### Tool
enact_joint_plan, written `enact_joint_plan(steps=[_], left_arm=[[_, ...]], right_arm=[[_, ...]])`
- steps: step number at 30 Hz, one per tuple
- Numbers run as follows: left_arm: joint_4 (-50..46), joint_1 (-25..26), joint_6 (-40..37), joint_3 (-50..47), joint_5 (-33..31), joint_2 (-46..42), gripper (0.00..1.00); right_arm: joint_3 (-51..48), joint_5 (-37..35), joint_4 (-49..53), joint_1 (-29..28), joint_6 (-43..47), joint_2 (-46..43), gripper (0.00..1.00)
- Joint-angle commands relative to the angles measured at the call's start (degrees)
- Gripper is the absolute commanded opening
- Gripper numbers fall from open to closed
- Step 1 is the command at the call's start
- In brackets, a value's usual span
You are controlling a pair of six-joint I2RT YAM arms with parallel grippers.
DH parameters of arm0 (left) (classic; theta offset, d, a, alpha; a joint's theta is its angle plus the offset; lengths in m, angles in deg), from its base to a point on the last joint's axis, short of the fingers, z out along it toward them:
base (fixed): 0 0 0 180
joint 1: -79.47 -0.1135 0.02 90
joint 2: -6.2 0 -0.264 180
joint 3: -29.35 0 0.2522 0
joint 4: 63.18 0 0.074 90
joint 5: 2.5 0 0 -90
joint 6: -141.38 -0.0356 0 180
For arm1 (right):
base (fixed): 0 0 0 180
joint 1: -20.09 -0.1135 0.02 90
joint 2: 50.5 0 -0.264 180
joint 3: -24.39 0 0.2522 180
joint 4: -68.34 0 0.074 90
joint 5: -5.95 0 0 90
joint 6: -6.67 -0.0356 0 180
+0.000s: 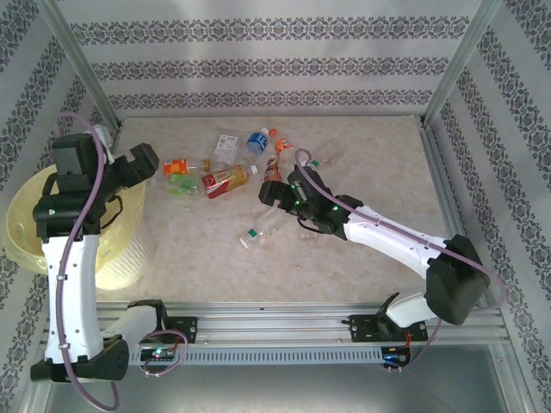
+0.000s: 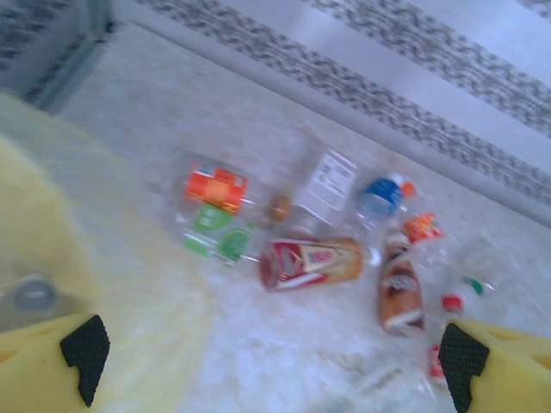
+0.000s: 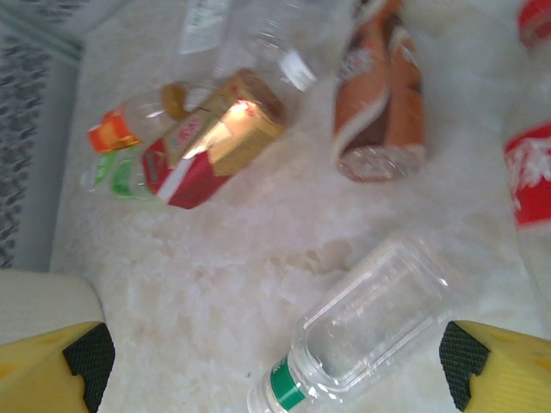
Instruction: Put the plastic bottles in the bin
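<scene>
Top view: the left tool (image 1: pixel 145 163) is hanging by the rim of the bin (image 1: pixel 26 228) at the left side of the bench (image 1: pixel 379 155). The right tool (image 1: pixel 271 191) is hovering among the plastic bottles (image 1: pixel 225 181) lying mid-bench.

Left wrist view: the left tool (image 2: pixel 274 357) is gaping wide and empty, with the bin (image 2: pixel 34 224) at its left.

Right wrist view: the right tool (image 3: pixel 271 361) is standing wide over a clear bottle (image 3: pixel 379 310) lying on the bench.
</scene>
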Motion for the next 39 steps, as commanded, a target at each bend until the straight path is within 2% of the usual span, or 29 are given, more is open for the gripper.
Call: enact_joint_plan(steps=[1, 5, 10, 12, 13, 22, 27, 34, 39], left_arm=[[6.02, 5.52, 2.61, 0.36, 2.76, 1.35, 1.00], [9.13, 12.68, 2.72, 0.04, 3.22, 4.26, 1.00], [14.90, 18.84, 2.59, -2.22, 5.74, 7.45, 1.00], [15.86, 20.00, 1.98, -2.67, 5.93, 8.88, 1.00], [15.48, 20.22, 1.41, -2.48, 5.30, 9.54, 1.00], [15.80, 20.20, -1.27, -4.40, -0.55, 10.09, 1.00], [14.90, 20.23, -2.65, -4.75, -3.85, 10.40, 1.00], [14.52, 20.28, -3.49, -4.15, -4.42, 11.83, 1.00], [14.45, 20.23, -3.14, -4.23, -4.07, 12.77, 1.00]], right_arm=[[4.02, -4.89, 10.93, -0.84, -11.47, 2.93, 0.98], [3.98, -4.92, 11.93, -1.06, -17.00, 5.22, 0.98], [5.03, -7.00, 12.53, -1.17, -20.32, 8.62, 0.98], [6.21, -7.48, 12.73, -1.21, -21.34, 10.80, 0.91], [6.95, -7.53, 12.96, -1.21, -21.70, 12.12, 0.89], [17.79, -9.94, 23.28, -1.33, -22.45, 23.30, 0.94], [22.31, -7.83, 23.67, -1.12, -21.37, 27.88, 0.94], [23.45, -5.25, 23.08, -0.96, -23.61, 32.16, 0.91], [23.09, -3.88, 19.90, -0.66, -23.36, 33.81, 0.85]])
